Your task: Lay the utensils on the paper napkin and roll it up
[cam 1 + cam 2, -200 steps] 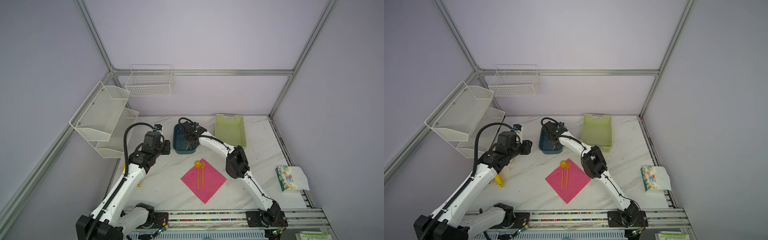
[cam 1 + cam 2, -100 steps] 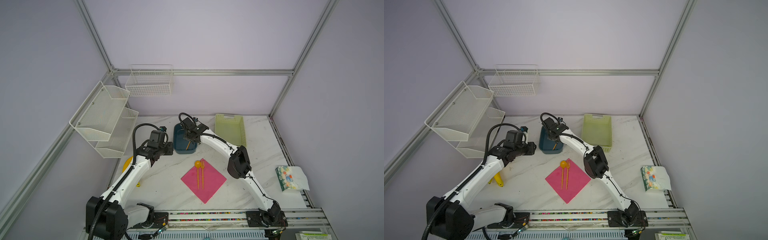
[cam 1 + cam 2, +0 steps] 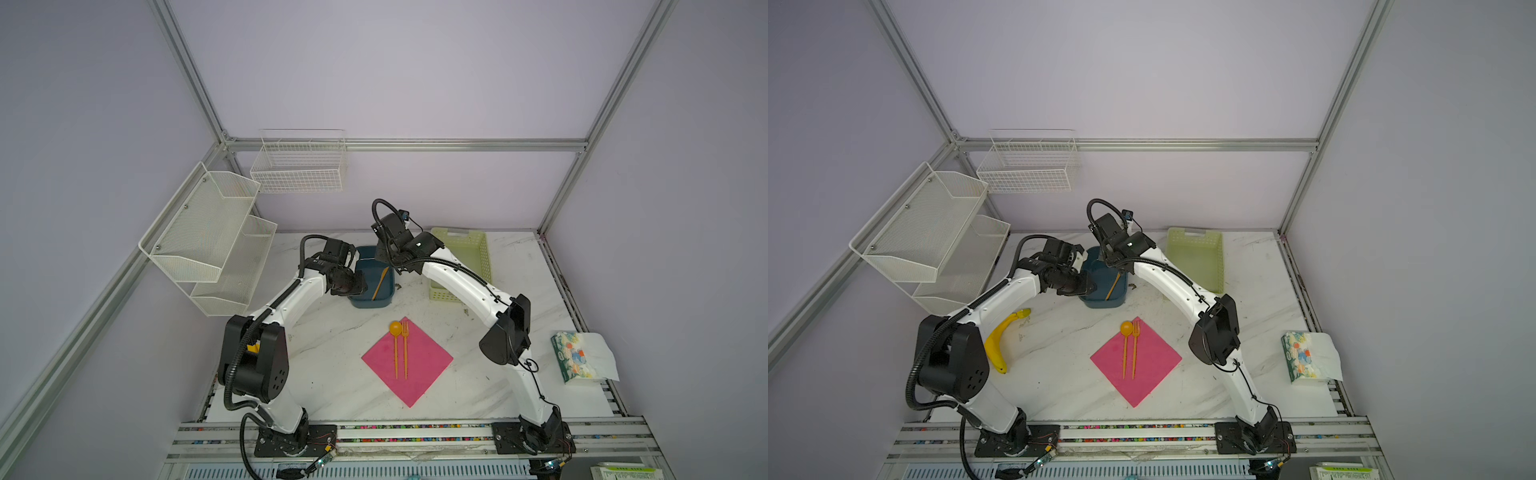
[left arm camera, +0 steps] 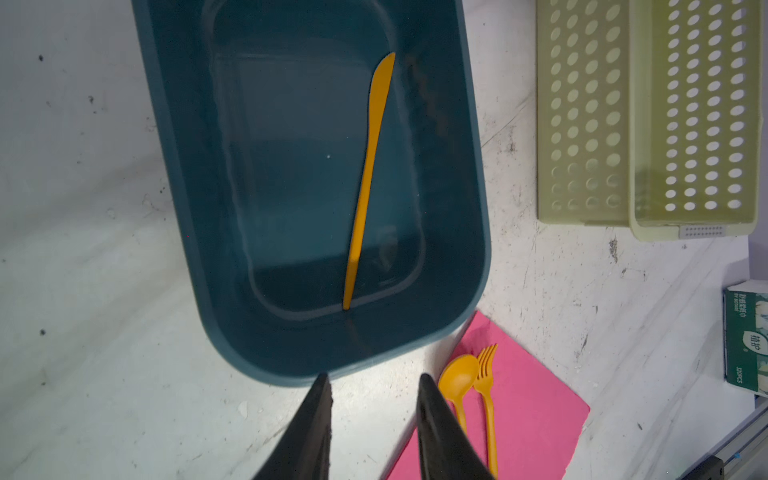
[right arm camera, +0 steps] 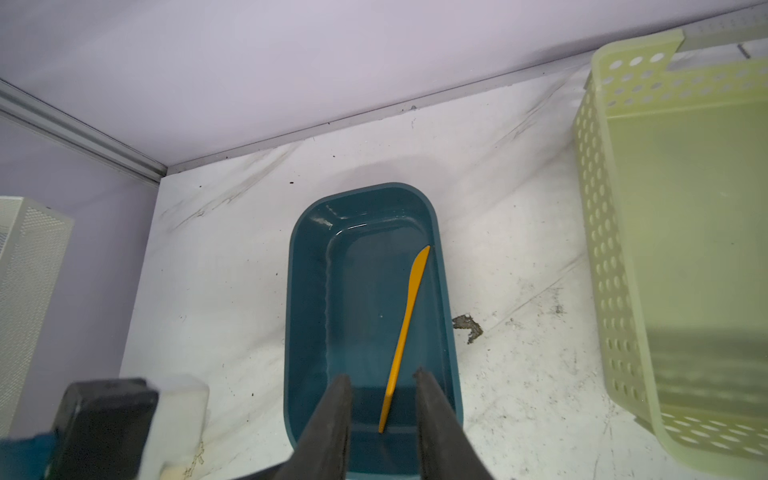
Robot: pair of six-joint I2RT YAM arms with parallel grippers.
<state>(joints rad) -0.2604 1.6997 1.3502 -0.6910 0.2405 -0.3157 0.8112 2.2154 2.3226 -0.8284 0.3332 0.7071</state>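
Wrist views, right pincer (image 5: 380, 374) spread over blue tub (image 5: 299, 332) — orange knife (image 5: 405, 328) lying inside, left pincer (image 4: 374, 378) spread, empty, by tub rim, spoon (image 3: 395, 328) and fork (image 3: 405, 349) on pink napkin (image 3: 428, 361)

An orange knife (image 4: 368, 183) lies slantwise on the floor of the dark blue tub (image 4: 457, 208). The left claw (image 4: 374, 382), jaws apart and empty, hangs just outside the tub's short end. Beside it, a spoon (image 4: 459, 380) and a fork (image 4: 488, 386) lie side by side on the pink napkin (image 4: 536, 415). A pale green perforated basket (image 4: 582, 124) sits apart on the tabletop (image 4: 104, 208).
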